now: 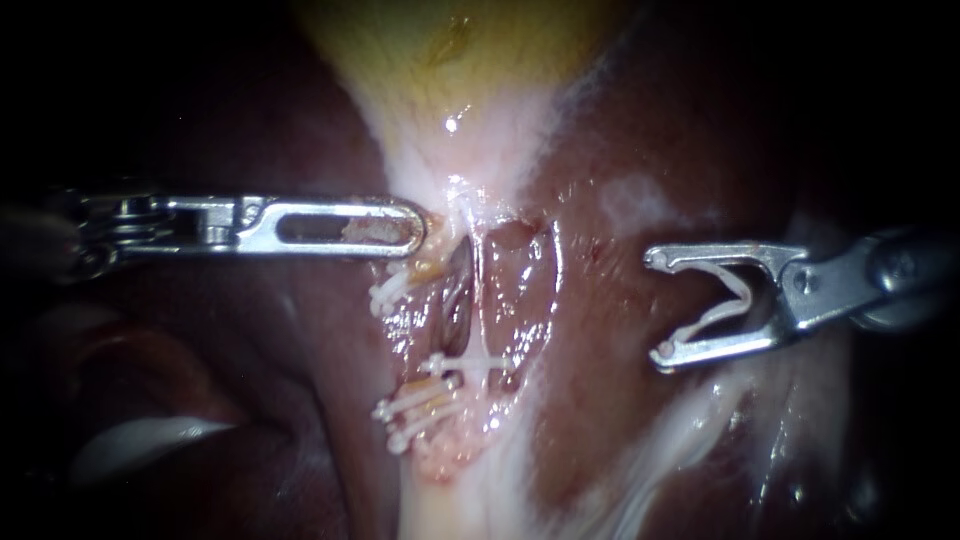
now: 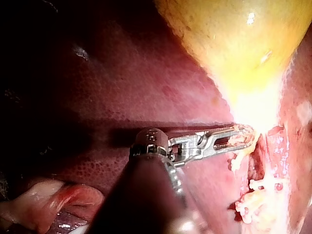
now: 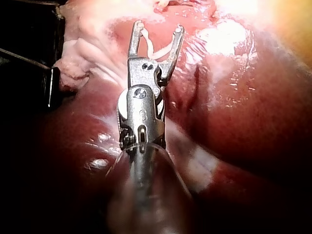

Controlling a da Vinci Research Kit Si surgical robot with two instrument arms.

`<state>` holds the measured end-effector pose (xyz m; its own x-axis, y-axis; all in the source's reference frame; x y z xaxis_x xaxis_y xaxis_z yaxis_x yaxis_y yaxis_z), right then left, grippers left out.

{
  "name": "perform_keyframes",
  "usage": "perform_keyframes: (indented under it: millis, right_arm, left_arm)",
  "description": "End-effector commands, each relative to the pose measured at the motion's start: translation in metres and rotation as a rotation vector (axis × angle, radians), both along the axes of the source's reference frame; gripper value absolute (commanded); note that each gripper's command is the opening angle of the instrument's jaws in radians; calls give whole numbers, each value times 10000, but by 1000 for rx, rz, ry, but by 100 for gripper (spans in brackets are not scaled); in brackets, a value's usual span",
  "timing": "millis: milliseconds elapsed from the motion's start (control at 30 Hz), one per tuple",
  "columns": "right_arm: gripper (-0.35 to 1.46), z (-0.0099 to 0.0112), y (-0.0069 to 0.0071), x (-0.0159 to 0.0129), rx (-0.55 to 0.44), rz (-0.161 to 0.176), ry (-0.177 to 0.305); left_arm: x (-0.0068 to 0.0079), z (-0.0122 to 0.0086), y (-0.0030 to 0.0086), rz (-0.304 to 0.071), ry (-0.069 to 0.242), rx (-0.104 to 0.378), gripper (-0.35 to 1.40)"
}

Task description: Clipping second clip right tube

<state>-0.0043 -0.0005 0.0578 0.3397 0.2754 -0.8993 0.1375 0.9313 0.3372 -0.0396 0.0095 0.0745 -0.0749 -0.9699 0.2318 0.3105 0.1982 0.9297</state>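
Note:
My right instrument [image 1: 658,306] comes in from the right over the liver [image 1: 700,150]. Its jaws stand wide apart and hold an open white clip [image 1: 725,305], well to the right of the tubes. In the right wrist view the same clip [image 3: 157,48] sits between the jaws of that instrument [image 3: 159,27]. The thin pale right tube [image 1: 479,290] carries one white clip [image 1: 470,362] across its lower part. My left instrument [image 1: 415,228] is shut on tissue at the neck of the gallbladder [image 1: 450,40]. The left wrist view shows it [image 2: 241,139] there too.
Left of the right tube, other white clips [image 1: 392,290] [image 1: 420,410] sit on a second strand. Dark red liver [image 2: 146,73] [image 3: 234,122] surrounds the field. The yellow gallbladder [image 2: 234,39] lies ahead of the left instrument. Pale fatty tissue [image 1: 690,420] runs under the right instrument.

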Motion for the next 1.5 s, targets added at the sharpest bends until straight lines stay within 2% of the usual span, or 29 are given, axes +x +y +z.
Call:
perform_keyframes:
  millis: [33, 200, 367, 467, 667, 900, 1133, 1167, 1500]
  right_arm:
    - [49, 0, 0, 0, 0, 0, 0]
    - [49, 0, 0, 0, 0, 0, 0]
    - [49, 0, 0, 0, 0, 0, 0]
    - [49, 0, 0, 0, 0, 0, 0]
    - [49, -1, 0, 1, 0, 0, 0]
    - [49, 0, -2, 9, -1, 4, -2]
    - [49, 14, -13, 42, 111, 53, -29]
    - [49, 18, -16, 50, 142, 67, -36]
    - [49, 73, -34, 114, 282, 123, -63]
  left_arm:
    - [1, 0, 0, 0, -1, 0, -35]
    - [11, -12, 7, -4, 3, 7, -35]
    - [29, -37, 19, -13, 18, -9, -35]
    - [43, -55, 24, -30, 11, -18, -35]
    - [58, -79, 24, -46, 5, -25, -35]
    - [60, -80, 22, -46, 5, -25, -35]
    - [59, -84, 19, -51, 5, -26, -35]
    - [58, -84, 19, -51, 5, -26, -35]
    - [56, -88, 16, -54, 8, -27, -35]
